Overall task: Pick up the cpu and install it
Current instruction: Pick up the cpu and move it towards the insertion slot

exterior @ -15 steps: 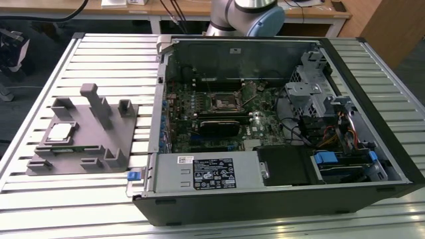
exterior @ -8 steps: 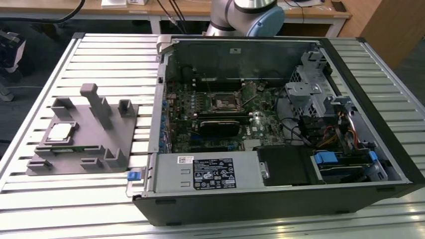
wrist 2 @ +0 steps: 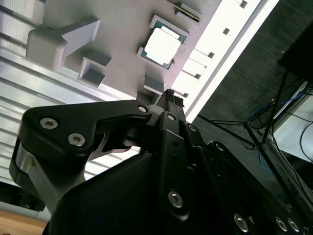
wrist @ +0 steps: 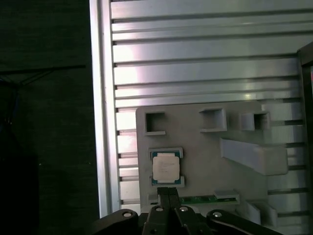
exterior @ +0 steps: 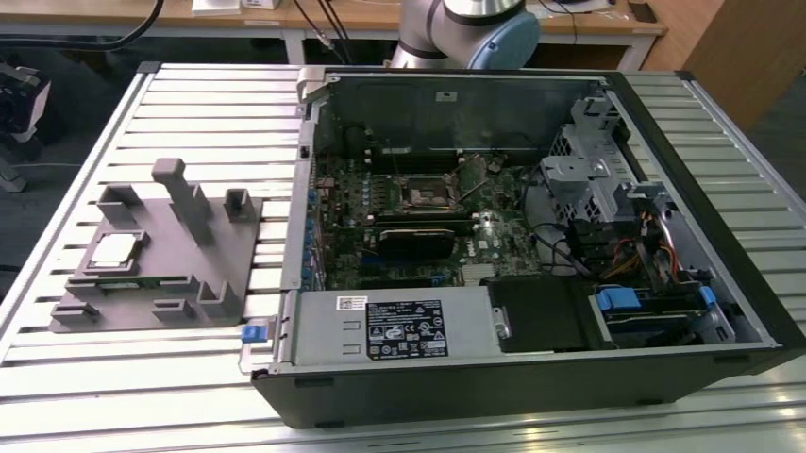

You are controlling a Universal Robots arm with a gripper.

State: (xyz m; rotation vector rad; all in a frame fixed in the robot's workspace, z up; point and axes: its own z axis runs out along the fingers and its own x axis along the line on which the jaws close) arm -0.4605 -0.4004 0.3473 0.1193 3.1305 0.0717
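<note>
Hand (wrist: 168, 192), fingers together and empty, near the cpu (wrist: 165, 167) in a recess of the grey fixture (wrist: 195, 147).

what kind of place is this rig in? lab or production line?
Most likely a robotics lab bench, not a line: an open computer case on a slotted metal table, a grey fixture holding the cpu, and wooden desks behind the robot arm.
</note>
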